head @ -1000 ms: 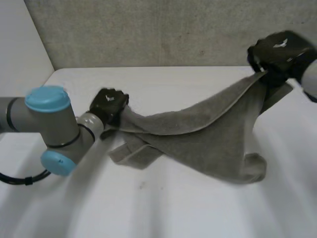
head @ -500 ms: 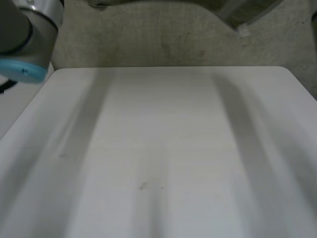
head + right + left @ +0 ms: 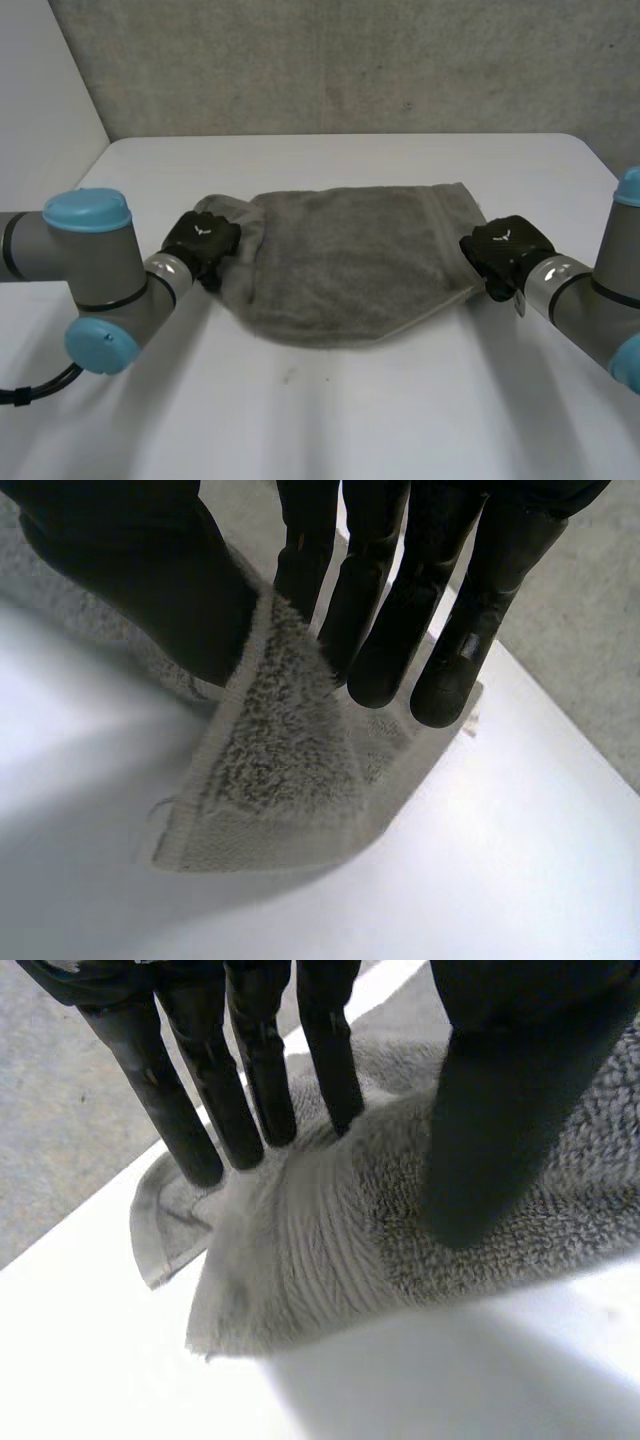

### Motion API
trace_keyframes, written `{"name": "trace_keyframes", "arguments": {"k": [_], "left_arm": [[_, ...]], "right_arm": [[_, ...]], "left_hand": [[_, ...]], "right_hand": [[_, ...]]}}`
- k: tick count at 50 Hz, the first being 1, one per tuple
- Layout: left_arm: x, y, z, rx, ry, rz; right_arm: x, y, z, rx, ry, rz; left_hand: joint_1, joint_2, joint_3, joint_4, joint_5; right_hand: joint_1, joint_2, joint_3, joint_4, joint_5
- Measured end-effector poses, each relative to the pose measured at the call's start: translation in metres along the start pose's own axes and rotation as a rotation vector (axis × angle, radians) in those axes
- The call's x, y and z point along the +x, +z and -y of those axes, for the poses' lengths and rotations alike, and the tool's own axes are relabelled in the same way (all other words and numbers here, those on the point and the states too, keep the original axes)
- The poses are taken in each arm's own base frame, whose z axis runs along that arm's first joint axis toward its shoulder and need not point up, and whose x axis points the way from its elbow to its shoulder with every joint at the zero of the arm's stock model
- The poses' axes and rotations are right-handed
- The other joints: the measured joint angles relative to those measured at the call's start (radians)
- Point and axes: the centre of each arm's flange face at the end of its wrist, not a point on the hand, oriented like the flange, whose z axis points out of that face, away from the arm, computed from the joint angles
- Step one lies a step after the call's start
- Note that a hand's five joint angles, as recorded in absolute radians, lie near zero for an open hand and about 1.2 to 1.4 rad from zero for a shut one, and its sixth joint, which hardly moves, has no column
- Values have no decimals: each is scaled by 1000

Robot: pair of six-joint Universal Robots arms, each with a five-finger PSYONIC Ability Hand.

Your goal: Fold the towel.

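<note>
The grey towel point(image 3: 345, 260) lies doubled on the white table point(image 3: 350, 410), with a rounded front edge. My left hand point(image 3: 200, 240) rests at its left end. There its straight fingers point(image 3: 200, 1080) touch the cloth point(image 3: 320, 1230) near a corner, the thumb point(image 3: 500, 1110) stands apart on the pile, and the hand is open. My right hand point(image 3: 505, 250) is at the towel's right end, close to the table. It is shut on a hemmed corner point(image 3: 270, 770), which it pinches between thumb and fingers point(image 3: 380, 600).
The table's far edge meets a grey wall point(image 3: 350, 60), and a white wall point(image 3: 40, 90) stands at the left. White tabletop stretches in front of the towel. Both grey arms lie low at the table's sides.
A second ago the towel hung stretched between both hands, then was swung up high. Now it lies spread on the table. My left hand's fingers have opened from their grip.
</note>
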Motion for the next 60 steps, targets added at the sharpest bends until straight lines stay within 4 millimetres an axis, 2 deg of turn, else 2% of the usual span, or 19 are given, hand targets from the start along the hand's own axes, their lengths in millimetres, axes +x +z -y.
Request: {"name": "trace_keyframes", "arguments": {"k": [6, 8, 9, 13, 17, 21, 27, 29, 30, 35, 37, 42, 51, 58, 60], "left_arm": [[-12, -20, 16, 17, 56, 26], [-14, -22, 19, 22, 58, 31], [-19, -31, 28, 41, 60, 47], [-26, -43, 39, 67, 56, 71], [-31, -55, 43, 76, 47, 90], [-34, -63, 42, 70, 39, 99], [-32, -73, 28, 29, 23, 85], [-27, -74, 21, 13, 16, 50], [-26, -75, 19, 11, 14, 39], [-19, -71, 11, 10, -2, -29], [-16, -66, 6, 13, -12, -56], [-15, -49, -2, 22, -27, -75], [-17, -17, -18, 22, -33, -68], [-18, -6, -22, 21, -32, -67], [-18, -1, -23, 24, -30, -66]], "right_arm": [[9, -9, -2, 1, 15, -15], [10, -9, -3, 2, 18, -17], [16, -11, -5, 8, 32, -26], [24, -12, -9, 19, 65, -49], [35, -11, -15, 28, 118, -82], [45, -10, -19, 31, 165, -109], [55, -7, -25, 32, 211, -130], [56, -6, -27, 30, 217, -128], [56, -6, -27, 30, 218, -127], [55, -4, -29, 26, 217, -120], [54, -4, -30, 23, 216, -117], [51, -4, -32, 14, 216, -107], [45, -1, -37, -2, 219, -91], [44, 0, -39, -7, 219, -87], [44, 0, -40, -10, 220, -85]], "left_hand": [[-366, -370, -371, -370, -371], [-379, -392, -395, -393, -391], [-409, -424, -425, -424, -423], [-421, -439, -439, -437, -436], [-421, -434, -435, -434, -434], [-331, -339, -341, -345, -345], [-199, -210, -219, -216, -215], [-2, -31, -34, -30, -30], [18, -4, -11, -8, -9], [-12, -31, -24, -23, -22], [-137, -140, -141, -140, -142], [-161, -175, -176, -175, -177], [-160, -173, -174, -172, -173], [-94, -103, -107, -104, -104], [-8, -17, -19, -21, -23]], "right_hand": [[0, -1, 0, 0, 0], [0, -1, 0, 0, 0], [0, -1, 0, 0, 0], [0, -1, 0, 0, 0], [0, -1, 0, 0, 0], [0, -1, 0, 0, 0], [0, -1, 0, 0, 0], [0, -1, 0, 0, 0], [0, -1, 0, 0, 0], [0, -1, 0, 0, 0], [0, -1, 0, 0, 0], [0, -1, 0, 0, 0], [0, -1, 0, 0, 0], [0, -1, 0, 0, 0], [0, -1, 0, 0, 0]]}}
